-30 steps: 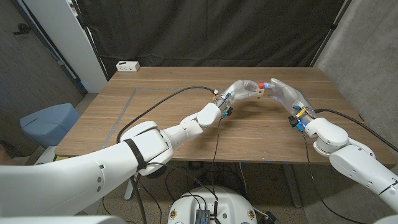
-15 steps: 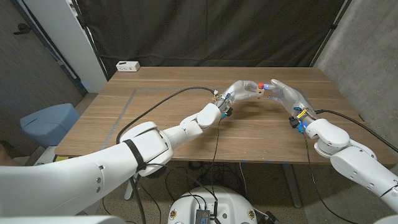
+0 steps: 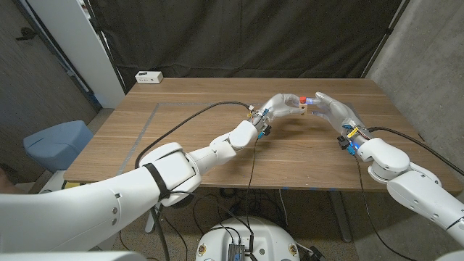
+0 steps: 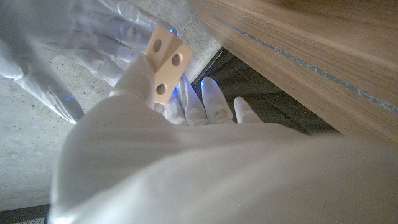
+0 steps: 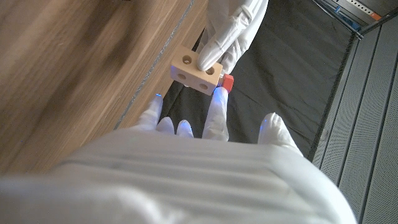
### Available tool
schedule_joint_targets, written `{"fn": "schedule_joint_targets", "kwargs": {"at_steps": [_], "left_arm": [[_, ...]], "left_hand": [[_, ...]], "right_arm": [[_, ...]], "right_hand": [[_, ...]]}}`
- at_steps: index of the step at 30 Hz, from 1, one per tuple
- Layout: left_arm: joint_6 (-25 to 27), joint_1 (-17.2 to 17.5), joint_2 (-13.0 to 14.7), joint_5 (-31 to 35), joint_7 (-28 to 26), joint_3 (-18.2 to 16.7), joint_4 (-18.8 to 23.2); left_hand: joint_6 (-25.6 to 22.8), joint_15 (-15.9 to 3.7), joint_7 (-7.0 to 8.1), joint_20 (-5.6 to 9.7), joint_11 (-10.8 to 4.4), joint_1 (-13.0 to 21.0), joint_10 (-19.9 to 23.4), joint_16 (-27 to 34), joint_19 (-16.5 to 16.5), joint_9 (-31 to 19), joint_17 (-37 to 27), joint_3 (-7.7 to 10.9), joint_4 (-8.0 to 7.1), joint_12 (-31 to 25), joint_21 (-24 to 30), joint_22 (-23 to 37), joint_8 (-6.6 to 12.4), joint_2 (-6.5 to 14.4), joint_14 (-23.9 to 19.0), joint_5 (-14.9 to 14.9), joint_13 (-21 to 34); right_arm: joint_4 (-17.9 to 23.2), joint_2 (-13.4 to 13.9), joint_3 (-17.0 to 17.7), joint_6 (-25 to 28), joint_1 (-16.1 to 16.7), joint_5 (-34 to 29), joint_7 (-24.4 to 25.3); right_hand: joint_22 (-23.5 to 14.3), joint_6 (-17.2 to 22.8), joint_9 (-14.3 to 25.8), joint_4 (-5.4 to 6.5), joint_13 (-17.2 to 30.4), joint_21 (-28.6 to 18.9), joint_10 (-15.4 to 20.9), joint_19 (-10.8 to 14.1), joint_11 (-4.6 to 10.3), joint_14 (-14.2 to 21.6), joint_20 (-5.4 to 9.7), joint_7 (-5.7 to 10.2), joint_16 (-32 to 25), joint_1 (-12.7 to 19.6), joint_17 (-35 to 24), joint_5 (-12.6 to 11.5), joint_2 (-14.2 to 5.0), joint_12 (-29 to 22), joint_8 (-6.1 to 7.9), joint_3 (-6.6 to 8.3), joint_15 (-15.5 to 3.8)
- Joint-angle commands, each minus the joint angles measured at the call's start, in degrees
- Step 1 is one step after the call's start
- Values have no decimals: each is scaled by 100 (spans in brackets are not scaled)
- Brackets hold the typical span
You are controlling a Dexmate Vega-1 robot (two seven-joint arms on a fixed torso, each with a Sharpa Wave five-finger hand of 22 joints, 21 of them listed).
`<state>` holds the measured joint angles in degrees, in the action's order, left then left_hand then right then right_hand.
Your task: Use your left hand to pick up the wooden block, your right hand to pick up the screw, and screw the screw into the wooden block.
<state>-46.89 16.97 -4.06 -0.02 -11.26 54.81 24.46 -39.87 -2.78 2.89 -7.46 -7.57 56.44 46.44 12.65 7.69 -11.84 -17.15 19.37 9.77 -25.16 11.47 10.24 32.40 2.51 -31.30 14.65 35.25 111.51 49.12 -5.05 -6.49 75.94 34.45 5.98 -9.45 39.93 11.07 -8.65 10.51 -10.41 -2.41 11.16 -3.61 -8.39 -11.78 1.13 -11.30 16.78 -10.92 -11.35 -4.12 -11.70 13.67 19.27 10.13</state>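
My left hand (image 3: 281,102) holds the wooden block (image 3: 299,107) in its fingertips above the table's far middle. The pale block (image 4: 166,61) shows round holes in the left wrist view. A red screw (image 3: 302,97) sits at the block's top, its head sticking out. In the right wrist view the red screw (image 5: 227,82) is against the wooden block (image 5: 196,71), and a fingertip of my right hand (image 5: 205,127) touches it. My right hand (image 3: 330,107) reaches in from the right, fingertips on the screw. How far the shaft is in the block is hidden.
The wooden table (image 3: 188,138) carries a white power strip (image 3: 148,76) at its far left corner. A black cable (image 3: 192,116) runs along my left arm over the tabletop. A black curtain hangs behind the table; a blue chair (image 3: 54,141) stands at the left.
Almost nothing has moved. My right hand has shifted very slightly at the screw; the left hand keeps the block in the same place.
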Motion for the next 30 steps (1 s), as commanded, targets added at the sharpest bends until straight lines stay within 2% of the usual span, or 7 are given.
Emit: {"fn": "schedule_joint_targets", "kwargs": {"at_steps": [1,15,25,30], "left_arm": [[-19,14,7,17,35,-27,29],[4,38,15,42,36,-40,77],[5,67,29,84,-2,-42,134],[8,82,39,108,-8,-42,166]], "left_hand": [[-1186,-537,289,25,-476,-101,512,16,29,-17,-9,136,-99,-326,15,15,33,199,-20,21,108],[-1184,-544,288,24,-477,-108,528,17,26,-17,-14,137,-106,-326,13,15,30,207,-16,22,96],[-1200,-540,291,31,-477,-94,540,16,26,-17,-12,140,-93,-330,13,15,35,199,-18,23,94],[-1198,-541,298,30,-477,-97,544,16,27,-17,-13,138,-96,-329,14,15,33,198,-16,23,89]], "right_arm": [[83,35,72,24,109,9,5],[97,66,161,-19,228,26,-100],[223,-3,372,-11,477,-58,172],[309,-62,520,-11,621,-148,339]], "right_hand": [[-25,84,14,14,12,-49,55,45,-21,29,-31,6,-56,21,-19,14,-52,-51,10,40,-5],[-24,156,13,10,12,-52,99,72,-13,56,-29,-23,-62,31,-17,15,-55,-46,7,45,-11],[-24,277,13,8,12,-53,212,96,-52,120,-28,-29,-80,41,-16,16,-60,-64,19,52,-14],[-27,308,13,3,12,-83,368,203,-88,233,-4,-45,-111,55,-10,16,-62,-95,-6,59,-27]]}}
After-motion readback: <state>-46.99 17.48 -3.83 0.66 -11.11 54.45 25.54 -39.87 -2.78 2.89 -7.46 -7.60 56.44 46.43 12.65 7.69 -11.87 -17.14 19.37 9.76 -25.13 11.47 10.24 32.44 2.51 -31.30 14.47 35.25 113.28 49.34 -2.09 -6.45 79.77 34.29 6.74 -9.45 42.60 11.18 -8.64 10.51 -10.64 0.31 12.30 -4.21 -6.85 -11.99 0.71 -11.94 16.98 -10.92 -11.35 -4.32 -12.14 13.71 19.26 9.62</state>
